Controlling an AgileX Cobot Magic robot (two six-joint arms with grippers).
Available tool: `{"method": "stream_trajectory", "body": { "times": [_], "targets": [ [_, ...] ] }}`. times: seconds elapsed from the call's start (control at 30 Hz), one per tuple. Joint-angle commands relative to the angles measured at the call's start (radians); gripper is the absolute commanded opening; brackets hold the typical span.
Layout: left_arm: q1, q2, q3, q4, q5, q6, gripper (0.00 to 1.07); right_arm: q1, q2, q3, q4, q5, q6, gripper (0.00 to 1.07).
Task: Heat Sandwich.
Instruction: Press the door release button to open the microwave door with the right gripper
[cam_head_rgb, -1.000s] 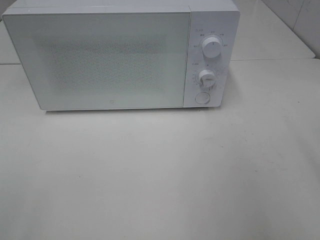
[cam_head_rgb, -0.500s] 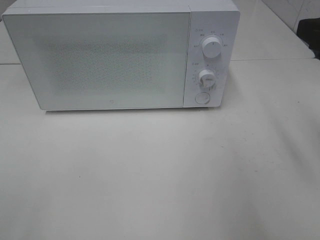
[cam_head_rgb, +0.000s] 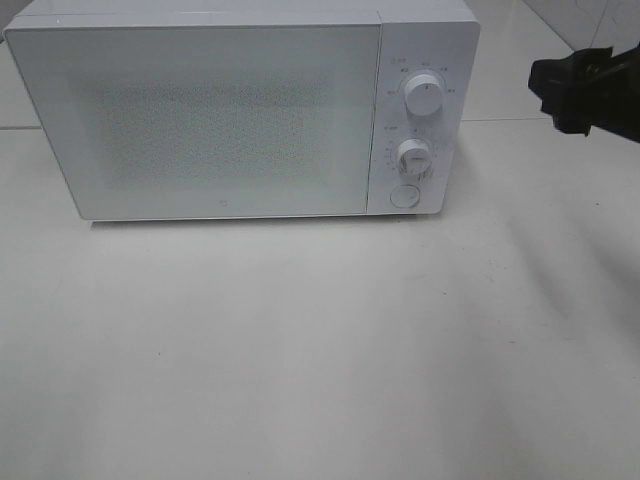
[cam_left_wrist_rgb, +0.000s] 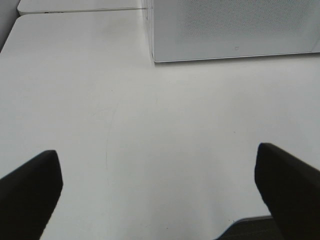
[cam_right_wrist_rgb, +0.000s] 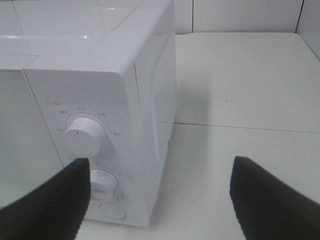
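You have a white table (cam_head_rgb: 300, 350) under both tools. A white microwave (cam_head_rgb: 240, 110) stands on it with its door (cam_head_rgb: 210, 120) closed.

Ahead of your right gripper (cam_right_wrist_rgb: 160, 165) is the microwave's control panel (cam_head_rgb: 425, 60), near the gripper but apart from it. The panel carries an upper dial (cam_head_rgb: 424, 97), a lower dial (cam_head_rgb: 413, 156) and a round button (cam_head_rgb: 404, 195). Small printed marks ring both dials, and a tiny mark sits low on the door. None of it is large enough to read.

Your right gripper hangs in the air with its fingers (cam_right_wrist_rgb: 270, 200) spread wide. Nothing is between them and they touch nothing.

Your left gripper (cam_left_wrist_rgb: 157, 152) is also spread wide, with its fingers (cam_left_wrist_rgb: 30, 190) over bare table. It holds nothing. The microwave's lower front edge lies ahead of it, well apart.

You cannot see the sandwich in any view, so you cannot tell where it is.
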Motion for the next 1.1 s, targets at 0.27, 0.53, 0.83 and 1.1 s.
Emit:
{"method": "stream_trajectory", "body": {
  "times": [0.27,0.53,0.83,1.1],
  "targets": [
    [0.003,-0.009,0.001,-0.007,-0.01,-0.007,1.0,0.166,0.14,0.108,0.382,-0.316,-0.253,0.75],
    [0.003,-0.009,0.001,-0.007,-0.01,-0.007,1.0,0.355,0.272,0.113,0.59,-0.474,-0.337,0.75],
    [0.003,-0.009,0.001,-0.007,-0.01,-0.007,1.0,0.504,0.398,0.112,0.776,-0.563,-0.374,0.75],
    [0.003,-0.009,0.001,-0.007,-0.01,-0.007,1.0,0.581,0.444,0.111,0.856,-0.586,-0.381,0.75]
  ]
}}
